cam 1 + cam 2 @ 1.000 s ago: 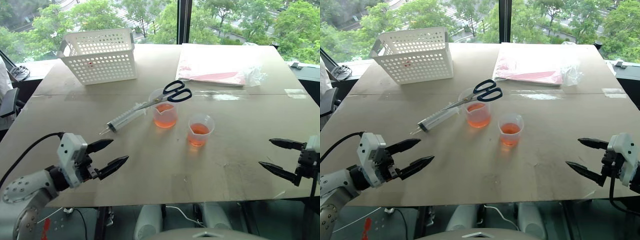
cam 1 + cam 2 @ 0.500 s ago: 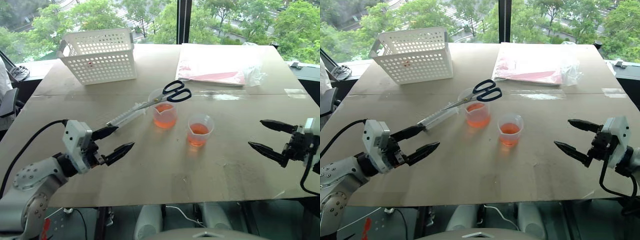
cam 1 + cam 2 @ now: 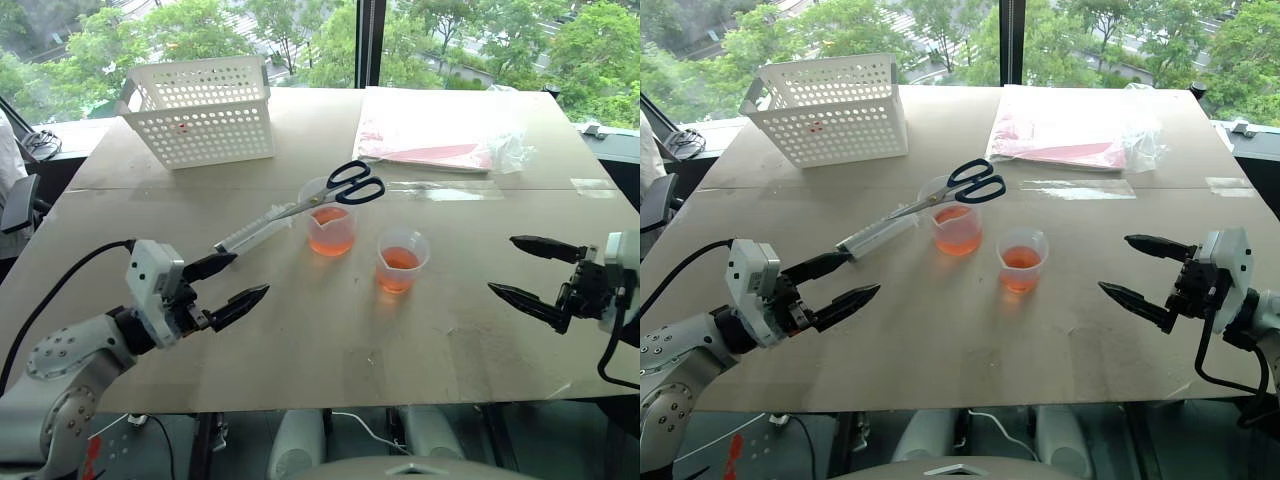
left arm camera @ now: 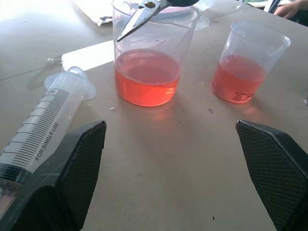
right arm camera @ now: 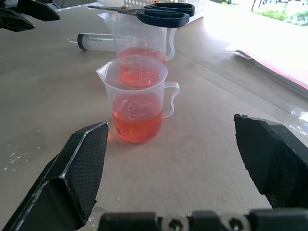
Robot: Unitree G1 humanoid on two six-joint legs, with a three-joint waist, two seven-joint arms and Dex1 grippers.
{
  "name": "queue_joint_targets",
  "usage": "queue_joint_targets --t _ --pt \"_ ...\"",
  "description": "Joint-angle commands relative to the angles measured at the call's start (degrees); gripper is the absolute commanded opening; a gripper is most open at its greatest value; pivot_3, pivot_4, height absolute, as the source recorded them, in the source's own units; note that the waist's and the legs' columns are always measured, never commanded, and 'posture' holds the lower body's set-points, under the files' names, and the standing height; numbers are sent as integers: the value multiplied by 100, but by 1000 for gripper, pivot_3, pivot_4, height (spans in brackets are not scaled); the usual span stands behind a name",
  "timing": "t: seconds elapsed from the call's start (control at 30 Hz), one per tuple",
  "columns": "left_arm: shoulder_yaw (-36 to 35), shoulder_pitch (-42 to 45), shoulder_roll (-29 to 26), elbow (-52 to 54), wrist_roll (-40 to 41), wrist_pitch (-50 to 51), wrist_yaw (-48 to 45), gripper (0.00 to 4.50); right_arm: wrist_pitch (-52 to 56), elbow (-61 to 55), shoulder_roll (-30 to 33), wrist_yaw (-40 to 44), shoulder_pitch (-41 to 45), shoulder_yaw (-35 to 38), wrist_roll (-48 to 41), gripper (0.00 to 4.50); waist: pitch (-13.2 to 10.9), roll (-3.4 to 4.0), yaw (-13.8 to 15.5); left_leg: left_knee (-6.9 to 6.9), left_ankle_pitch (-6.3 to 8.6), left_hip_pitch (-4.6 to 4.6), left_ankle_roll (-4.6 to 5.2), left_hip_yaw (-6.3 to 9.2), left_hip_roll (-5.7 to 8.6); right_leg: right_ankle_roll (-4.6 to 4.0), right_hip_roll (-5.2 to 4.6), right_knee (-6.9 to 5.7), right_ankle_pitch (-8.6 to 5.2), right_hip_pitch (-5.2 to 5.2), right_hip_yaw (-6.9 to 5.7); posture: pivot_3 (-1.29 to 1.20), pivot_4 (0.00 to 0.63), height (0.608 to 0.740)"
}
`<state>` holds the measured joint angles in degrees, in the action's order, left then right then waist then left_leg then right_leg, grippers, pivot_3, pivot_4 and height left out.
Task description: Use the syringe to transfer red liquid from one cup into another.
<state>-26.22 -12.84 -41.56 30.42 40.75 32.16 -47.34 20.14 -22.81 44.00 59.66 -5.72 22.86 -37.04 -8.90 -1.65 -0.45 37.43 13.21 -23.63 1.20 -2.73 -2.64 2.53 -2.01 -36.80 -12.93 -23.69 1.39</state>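
Both hands gape empty: left hand near the syringe; right hand apart.

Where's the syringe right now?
The syringe lies flat on the table, left of centre in the head views, its plunger end by the larger cup, its nozzle end near the open left gripper.

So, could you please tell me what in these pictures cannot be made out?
- Syringe: in the head views its nozzle end is hidden behind the left end effector; the left wrist view cuts it off at the edge.
- Scissors: the left wrist view's top edge cuts off the handles.
- Cup markings: too small to read in the right wrist view.
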Motion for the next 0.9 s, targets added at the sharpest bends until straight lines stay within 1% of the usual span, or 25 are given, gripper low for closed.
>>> queue_joint_targets --t 0.03,0.13,0.23,0.33,0.43,0.5,0.57,0.63,0.7,0.8,0.9 --pt "-151 57 -101 165 160 53 45 4395 -127 -293 -16 46 69 86 -213 4500 0 0 0 0 0 0 0 0 0 0 0 0 0 0 0 0 150 740" --pt "-220 165 -187 126 223 157 80 4395 90 -599 65 48 159 156 -662 4500 0 0 1 0 0 0 0 1 -2 0 0 0 0 0 -2 0 150 740" --pt "-309 342 -328 82 357 239 45 4395 459 -949 190 -173 503 125 -1198 4500 -1 1 -16 0 0 1 0 3 -5 1 0 -1 0 0 0 0 150 740" --pt "-337 728 -544 34 637 480 80 4395 619 -1133 269 -326 840 -35 -1316 4500 -1 0 -11 1 0 2 0 4 -5 2 0 -1 -1 0 -3 0 150 740" --pt "-351 1095 -820 43 924 943 317 4395 710 -1218 319 -363 890 -53 -1390 4500 -1 -1 19 0 0 -5 0 2 -5 -3 0 0 1 0 -11 0 150 740" --pt "-358 1617 -1212 19 1271 1548 670 4395 724 -1207 343 -377 869 -9 -1371 4500 -4 -6 38 0 0 -7 0 2 -4 -5 -1 1 3 0 -10 0 150 740" --pt "-215 2391 -1563 -142 1664 2111 1022 4395 666 -1172 352 -362 806 28 -1274 4500 -7 -11 64 0 0 -10 0 5 -2 -6 0 1 4 0 -15 0 150 740" --pt "83 3281 -1844 -523 2005 2650 1178 4395 604 -1178 338 -390 771 11 -1189 4500 -10 -16 125 2 0 -10 0 8 9 7 1 0 -4 1 -19 0 150 740" --pt "474 4102 -2043 -940 2198 3157 1190 4395 586 -1231 294 -517 783 -15 -1149 4500 -8 -12 121 3 0 -7 0 5 13 10 2 1 -5 1 -17 0 150 740" --pt "991 4926 -2063 -1316 2119 3473 1147 4395 590 -1387 236 -639 705 -24 -1162 4500 -8 -9 94 0 0 -5 0 2 21 11 1 -1 -4 2 -10 0 150 740" --pt "1426 5283 -2009 -1439 1896 3534 1022 4395 590 -1571 203 -740 555 42 -1180 4500 -10 -10 81 -3 -1 -8 0 8 20 9 2 -2 -2 0 -13 0 150 740"
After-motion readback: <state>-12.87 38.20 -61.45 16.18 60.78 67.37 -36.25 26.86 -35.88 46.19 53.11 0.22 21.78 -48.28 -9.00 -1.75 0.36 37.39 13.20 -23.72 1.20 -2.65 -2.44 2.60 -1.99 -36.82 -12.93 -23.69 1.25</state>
